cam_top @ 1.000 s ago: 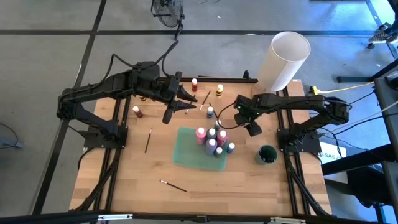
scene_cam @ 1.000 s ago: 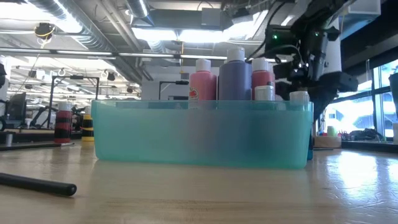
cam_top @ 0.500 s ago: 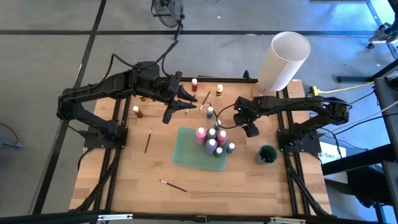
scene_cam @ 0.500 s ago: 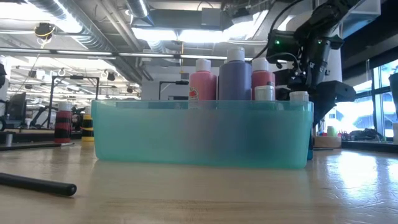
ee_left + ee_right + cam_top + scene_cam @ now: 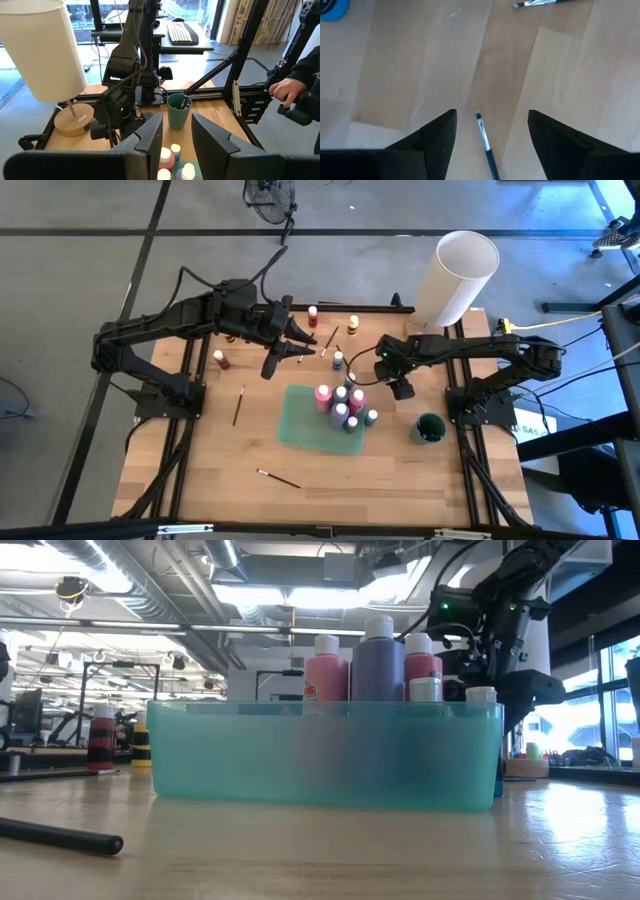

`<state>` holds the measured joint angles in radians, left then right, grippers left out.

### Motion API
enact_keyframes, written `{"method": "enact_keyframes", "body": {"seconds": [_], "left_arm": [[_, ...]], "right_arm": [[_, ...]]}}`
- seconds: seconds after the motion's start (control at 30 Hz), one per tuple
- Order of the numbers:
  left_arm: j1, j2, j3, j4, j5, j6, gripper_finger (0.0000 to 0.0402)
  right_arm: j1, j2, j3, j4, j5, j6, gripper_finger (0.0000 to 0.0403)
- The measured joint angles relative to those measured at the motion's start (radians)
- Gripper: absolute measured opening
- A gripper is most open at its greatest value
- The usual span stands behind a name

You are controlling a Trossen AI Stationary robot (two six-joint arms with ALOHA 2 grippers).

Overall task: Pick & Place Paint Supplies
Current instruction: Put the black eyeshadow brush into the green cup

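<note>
Right gripper [image 5: 490, 137] points down at the table, jaws spread and empty, a thin brush [image 5: 486, 145] lying between them, lined up for a pick. Left gripper [image 5: 176, 137] waits aloft, jaws apart, empty; several bottles [image 5: 340, 408] already stand in the teal tray [image 5: 300, 420].

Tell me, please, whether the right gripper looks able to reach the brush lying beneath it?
Probably yes: the right gripper is open, with the brush lying between its fingers on bare table; nothing blocks it.

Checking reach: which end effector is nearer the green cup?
Right. The right end effector hovers just up-left of the green cup; the left end effector sits far across the table.
</note>
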<state>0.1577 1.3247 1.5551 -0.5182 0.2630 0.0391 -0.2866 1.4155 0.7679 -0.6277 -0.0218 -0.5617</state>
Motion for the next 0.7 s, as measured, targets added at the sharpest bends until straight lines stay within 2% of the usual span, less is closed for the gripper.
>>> {"method": "enact_keyframes", "body": {"seconds": [0.2,0.7], "left_arm": [[-0.003,0.000,0.000,-0.008,0.000,0.000,0.0098],[-0.014,0.000,0.000,-0.009,0.000,0.008,0.0098]], "right_arm": [[0.000,0.000,-0.070,0.090,0.026,0.001,0.0247],[0.000,0.000,-0.136,0.123,0.022,0.000,0.0247]]}}
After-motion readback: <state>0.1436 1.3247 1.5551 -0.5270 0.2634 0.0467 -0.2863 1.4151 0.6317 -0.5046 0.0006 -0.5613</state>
